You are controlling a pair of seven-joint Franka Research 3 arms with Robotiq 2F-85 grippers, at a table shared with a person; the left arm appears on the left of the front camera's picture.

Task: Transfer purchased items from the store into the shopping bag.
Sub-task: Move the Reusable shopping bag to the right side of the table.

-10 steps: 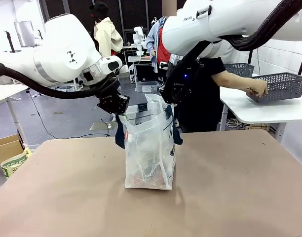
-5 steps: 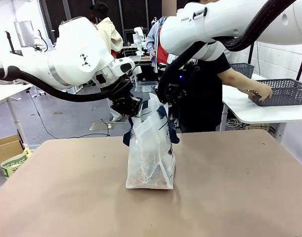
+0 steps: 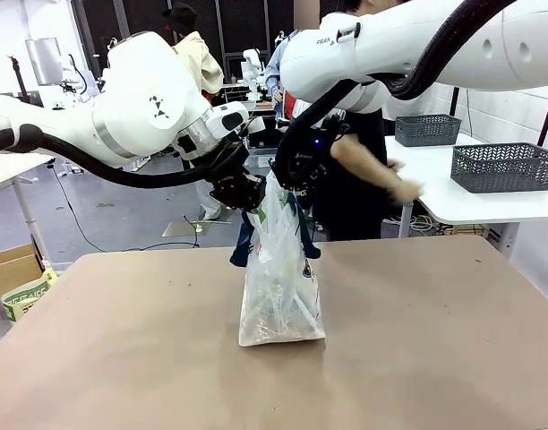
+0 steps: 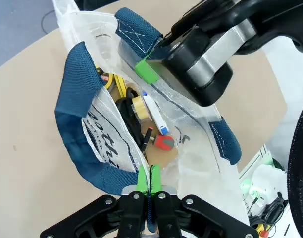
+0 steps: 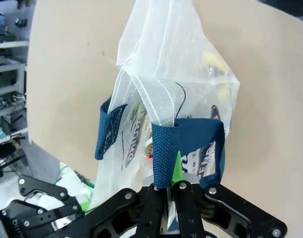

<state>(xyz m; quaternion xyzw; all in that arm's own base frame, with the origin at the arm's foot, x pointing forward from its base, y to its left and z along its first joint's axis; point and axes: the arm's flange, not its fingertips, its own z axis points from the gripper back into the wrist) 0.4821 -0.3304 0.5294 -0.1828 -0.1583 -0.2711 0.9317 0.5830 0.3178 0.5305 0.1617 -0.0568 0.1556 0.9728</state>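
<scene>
Translucent whitish plastic with navy blue trim, that's the shopping bag [image 3: 278,287] I'm looking at from the front camera. It stands upright near the middle of the brown table [image 3: 453,358], bottom on the tabletop, top pulled in narrow between my 2 grippers.

The left gripper [image 3: 249,192] has its green pads squeezed together on the bag's rim and 1 navy handle [image 4: 75,99]. The wrist cam shows the pads flat against each other with the thin plastic and some navy strap between them. The right gripper [image 3: 288,176] is clamped on the other navy handle [image 5: 164,148], with the woven strap running straight down into its fingers. So both claws are closed tight on the bag, 1 on each side of the mouth.

Looking down into the mouth from the left wrist, I can read part of the navy script lettering on the inner wall. Down inside there's a small yellow-and-black object [image 4: 112,82], a coil of black cable [image 4: 126,111], a white stick with a blue tip [image 4: 154,115], something round and red [image 4: 165,143], and brown cardboard [image 4: 166,157] at the bottom.

The dark grey lattice basket [image 3: 505,166] sits on a white side table off to the right, well apart from the bag. The person's hand [image 3: 404,190] is in mid-air between the two, blurred.
</scene>
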